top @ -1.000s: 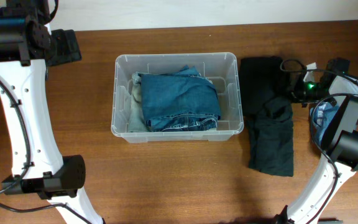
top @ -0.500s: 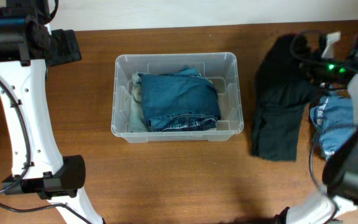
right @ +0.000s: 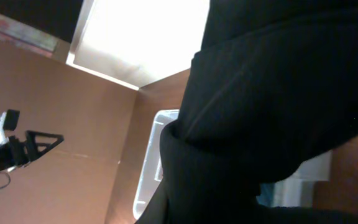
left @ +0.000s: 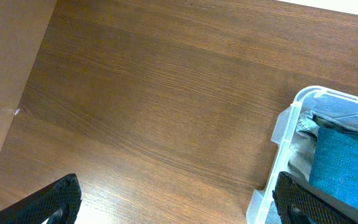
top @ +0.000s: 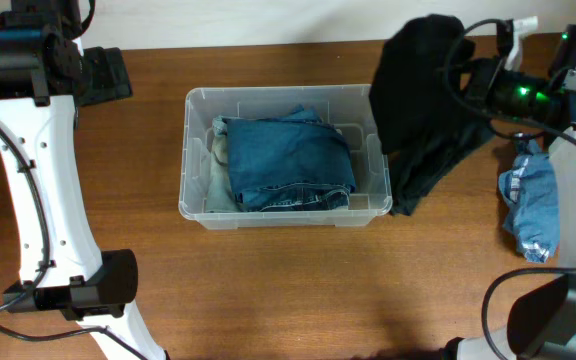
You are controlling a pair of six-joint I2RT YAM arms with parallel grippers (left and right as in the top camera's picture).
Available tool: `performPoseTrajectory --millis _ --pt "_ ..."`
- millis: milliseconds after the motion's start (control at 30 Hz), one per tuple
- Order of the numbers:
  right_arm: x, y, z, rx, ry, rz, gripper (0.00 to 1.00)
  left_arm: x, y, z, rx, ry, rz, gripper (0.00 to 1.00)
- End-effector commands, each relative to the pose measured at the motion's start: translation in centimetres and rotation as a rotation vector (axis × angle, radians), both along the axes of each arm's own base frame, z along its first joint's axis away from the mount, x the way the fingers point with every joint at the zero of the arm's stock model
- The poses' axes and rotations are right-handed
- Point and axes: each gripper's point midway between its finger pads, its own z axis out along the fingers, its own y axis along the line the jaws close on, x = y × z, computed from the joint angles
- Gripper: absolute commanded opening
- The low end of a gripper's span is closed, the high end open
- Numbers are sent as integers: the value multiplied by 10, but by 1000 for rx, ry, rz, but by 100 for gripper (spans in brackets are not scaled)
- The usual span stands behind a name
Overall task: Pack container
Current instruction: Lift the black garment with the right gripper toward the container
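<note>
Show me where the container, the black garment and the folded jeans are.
container (top: pixel 283 92): overhead view, on its back rim.
black garment (top: pixel 418 100): overhead view, on the middle of the lifted cloth.
folded jeans (top: pixel 288 160): overhead view, on the centre of the top fold, inside the container.

No text, brand, number or sign can be read in any of the views. The container, the clothes and the arms show no lettering sharp enough or large enough to make out.
</note>
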Motion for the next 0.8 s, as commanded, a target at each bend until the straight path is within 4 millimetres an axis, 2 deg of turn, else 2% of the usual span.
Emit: performPoseTrajectory --millis 0,400,467,567,633,700,767 --pt "-10 9 28 21 -55 21 4 -1 1 4 7 -13 14 99" --pt "-8 4 26 -10 -54 -13 5 -1 1 4 7 -13 14 99" --pt "-6 0 22 -30 -44 -37 13 -1 1 4 7 -13 14 99" --pt "-6 0 22 -49 -62 -32 15 -1 1 4 7 -13 14 100" --pt "-6 -1 22 -49 -61 -33 15 -1 1 4 7 -13 14 99" --pt "-6 -1 22 -49 -61 -33 9 -1 1 4 7 -13 14 99" --pt "-6 0 23 -43 -61 -28 7 -1 1 4 7 -13 14 99"
